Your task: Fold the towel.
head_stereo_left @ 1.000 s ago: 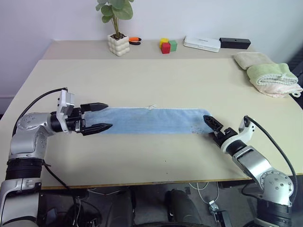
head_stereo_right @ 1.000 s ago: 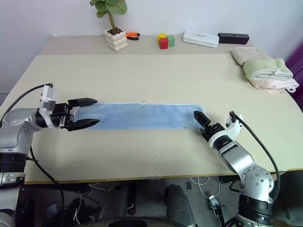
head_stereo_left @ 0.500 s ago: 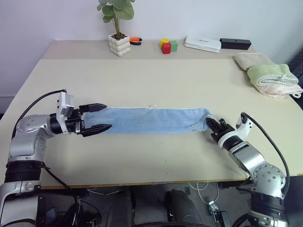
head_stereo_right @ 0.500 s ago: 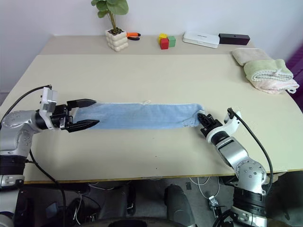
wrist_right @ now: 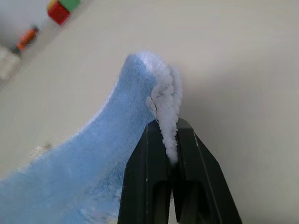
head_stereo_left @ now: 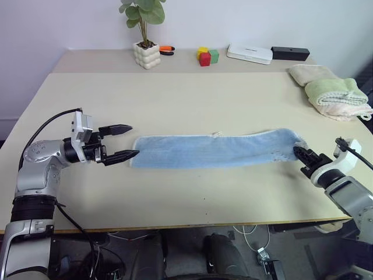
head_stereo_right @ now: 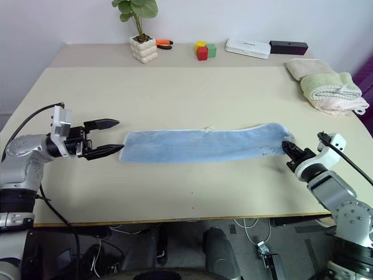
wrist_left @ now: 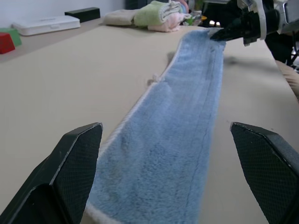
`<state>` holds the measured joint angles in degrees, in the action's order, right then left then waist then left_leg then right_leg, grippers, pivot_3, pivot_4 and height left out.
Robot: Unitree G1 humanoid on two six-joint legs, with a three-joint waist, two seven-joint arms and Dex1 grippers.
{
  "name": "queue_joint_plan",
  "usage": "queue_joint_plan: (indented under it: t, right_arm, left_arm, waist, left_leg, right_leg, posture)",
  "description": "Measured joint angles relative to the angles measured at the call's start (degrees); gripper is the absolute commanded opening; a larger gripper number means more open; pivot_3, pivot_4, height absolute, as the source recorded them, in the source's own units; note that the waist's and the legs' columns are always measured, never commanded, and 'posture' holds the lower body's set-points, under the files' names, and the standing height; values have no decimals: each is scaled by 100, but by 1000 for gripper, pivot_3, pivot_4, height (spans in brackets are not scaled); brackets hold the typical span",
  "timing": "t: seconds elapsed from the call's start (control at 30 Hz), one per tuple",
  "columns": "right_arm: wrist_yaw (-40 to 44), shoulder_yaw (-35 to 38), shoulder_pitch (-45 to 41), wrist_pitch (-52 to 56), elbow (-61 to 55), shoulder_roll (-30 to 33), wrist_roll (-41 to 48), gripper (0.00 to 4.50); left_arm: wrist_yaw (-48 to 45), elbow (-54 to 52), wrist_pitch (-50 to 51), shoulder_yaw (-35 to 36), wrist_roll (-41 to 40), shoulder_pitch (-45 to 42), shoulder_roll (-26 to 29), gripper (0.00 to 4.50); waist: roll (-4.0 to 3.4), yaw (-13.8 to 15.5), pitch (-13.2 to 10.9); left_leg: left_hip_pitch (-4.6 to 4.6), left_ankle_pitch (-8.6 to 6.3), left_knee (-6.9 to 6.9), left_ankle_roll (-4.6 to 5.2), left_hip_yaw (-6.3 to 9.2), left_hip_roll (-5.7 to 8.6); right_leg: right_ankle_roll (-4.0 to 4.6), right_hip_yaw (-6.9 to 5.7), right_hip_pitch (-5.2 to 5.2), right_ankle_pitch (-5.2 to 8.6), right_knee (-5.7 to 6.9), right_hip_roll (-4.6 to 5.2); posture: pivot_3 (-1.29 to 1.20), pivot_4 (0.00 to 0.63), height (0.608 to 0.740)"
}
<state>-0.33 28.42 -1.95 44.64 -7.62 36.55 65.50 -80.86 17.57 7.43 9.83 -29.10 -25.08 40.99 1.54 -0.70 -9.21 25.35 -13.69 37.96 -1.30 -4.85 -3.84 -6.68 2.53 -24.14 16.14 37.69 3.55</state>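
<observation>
The right gripper (head_stereo_right: pixel 287 147) is clamped tight on the right end of the light blue towel (head_stereo_right: pixel 198 145); in the right wrist view its two black fingers (wrist_right: pixel 145 177) pinch a raised ridge of the whitish hem between them. That end of the cloth lifts slightly off the table (head_stereo_right: pixel 186 93) where it is held. From there the towel runs as a long, narrow folded strip across the near middle of the table toward the robot's left, lying flat, with its small white loop (head_stereo_right: pixel 210 128) poking out of the far edge about midway along. The left gripper (head_stereo_right: pixel 114 137) hovers at the strip's left end with its fingers spread wide, one on each side of the towel's corner line, gripping nothing. Further off, a pale green towel (head_stereo_right: pixel 327 87) sits folded on a beige towel (head_stereo_right: pixel 303 67) at the far right. Along the back stand a potted plant (head_stereo_right: pixel 141 35), coloured blocks (head_stereo_right: pixel 204 50), a white box (head_stereo_right: pixel 247 47) and a black box (head_stereo_right: pixel 287 47).
</observation>
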Motion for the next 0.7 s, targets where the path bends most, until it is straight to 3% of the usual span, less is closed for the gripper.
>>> queue_joint_plan:
  t: [0.3, 0.53, 0.7]
  right_arm:
    - [1023, -1458, -463, 52, -1169, 747, -1600, 38]
    - [1248, -2264, -973, 552, -1958, 650, -1819, 38]
    - [1217, -2841, -1240, 818, -2208, 228, -2017, 38]
  left_arm:
    - [-30, 149, -76, -4, 59, -66, -3, 4500]
    - [5, 77, -78, 10, 68, 44, -3, 4500]
    - [97, -162, -62, 25, 59, 211, -3, 4500]
  waist:
    - [-3, -9, -1]
    - [0, 19, -1]
    - [0, 1, 0]
  left_leg:
    - [0, 0, 0, 1, 3, -3]
    - [6, -1, 6, 1, 2, -1]
    - [5, -1, 4, 2, 3, -2]
  right_leg:
    - [-1, 0, -4, 0, 1, -5]
    - [0, -2, -3, 0, -1, 0]
    - [0, -2, -4, 0, -1, -2]
  posture:
    - [0, 150, 735]
    - [0, 150, 735]
    - [0, 150, 735]
